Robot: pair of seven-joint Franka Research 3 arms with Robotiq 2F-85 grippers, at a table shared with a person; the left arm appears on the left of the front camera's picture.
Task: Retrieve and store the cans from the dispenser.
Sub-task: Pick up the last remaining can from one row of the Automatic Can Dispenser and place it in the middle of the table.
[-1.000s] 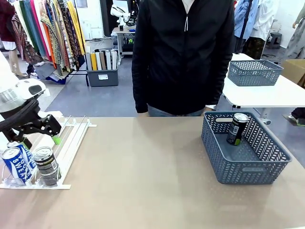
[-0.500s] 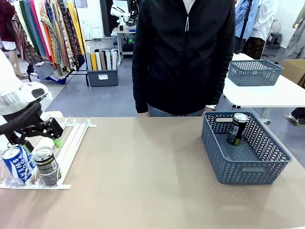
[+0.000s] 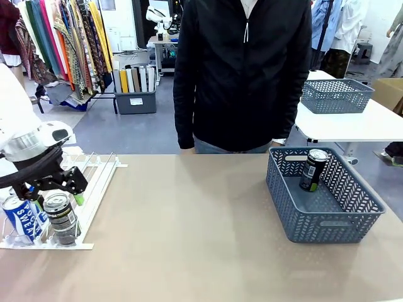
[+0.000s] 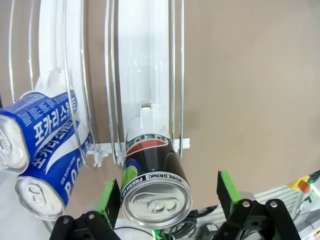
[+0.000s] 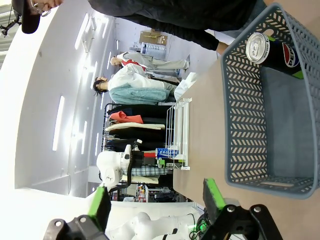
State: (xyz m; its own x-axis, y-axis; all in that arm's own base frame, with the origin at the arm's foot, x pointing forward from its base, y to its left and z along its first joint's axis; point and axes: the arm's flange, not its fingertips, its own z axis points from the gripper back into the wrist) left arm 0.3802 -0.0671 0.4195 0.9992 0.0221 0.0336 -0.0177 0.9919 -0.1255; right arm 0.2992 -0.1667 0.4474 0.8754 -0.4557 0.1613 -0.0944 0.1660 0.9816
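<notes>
Over the last second the left pincer [image 3: 53, 192] has sunk from above the rails toward the stopper end of the dispenser [image 3: 96, 181]. It now hangs with its jaws wide apart, holding nothing, on either side of the black Pepsi can [image 3: 60, 218].

In the left wrist view the can's silver top sits between the green pads [image 4: 108, 198], almost against one pad and well apart from the other. The can rests at the low end of its lane, and two blue Pocari Sweat cans [image 4: 42, 127] lie in the lane just beside it.

To do this step well, I would:
- centre the pincer on the can before closing, so the near pad does not shove it against the wire rail;
- bring the pads down below the rim and onto the body;
- keep the outer finger inside the gap between the lanes, clear of the blue cans;
- lift straight up past the rails before crossing the table [image 3: 189, 245].

One Pepsi can [image 3: 313, 170] already stands in the grey basket [image 3: 327, 234], so this one should be set down beside it. The right pincer [image 5: 156, 197] is spread open and empty.
</notes>
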